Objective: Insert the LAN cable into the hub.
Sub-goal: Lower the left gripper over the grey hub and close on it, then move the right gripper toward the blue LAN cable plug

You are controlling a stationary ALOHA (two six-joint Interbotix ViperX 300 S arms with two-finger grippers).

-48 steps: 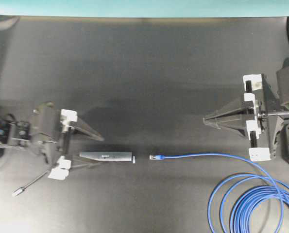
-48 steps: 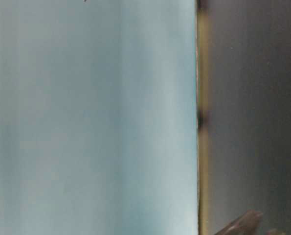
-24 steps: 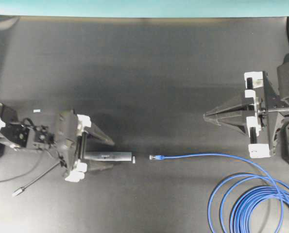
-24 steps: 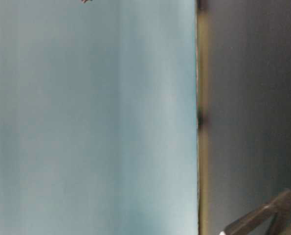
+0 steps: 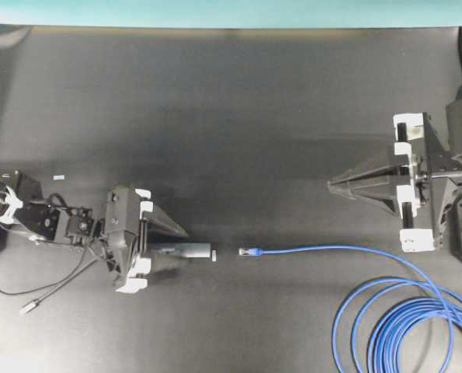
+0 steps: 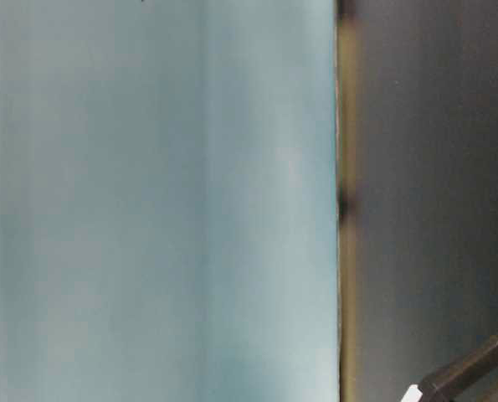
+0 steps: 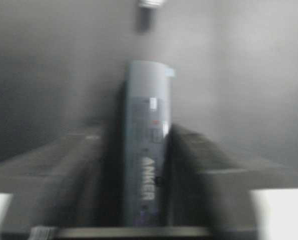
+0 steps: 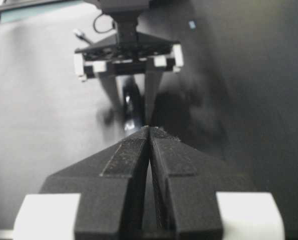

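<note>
In the overhead view the hub is seen lying lengthwise on the dark surface, left of centre in the lower half of the frame. Its left end is straddled by the left gripper, one finger above it and one below. In the left wrist view the hub is shown between the two fingers, both of which are close against its sides; whether it is actually clamped cannot be told from the blurred picture. The hub's thin dark cord is trailed to the lower left, ending in a small silver plug.

Just to the right of the hub, and apart from it, the clear plug of the LAN cable is found. The blue cable is run rightward and is wound into a loose coil at the lower right corner.

The right gripper is held at the right edge, well apart from the cable, with its fingers pressed together on nothing.
</note>
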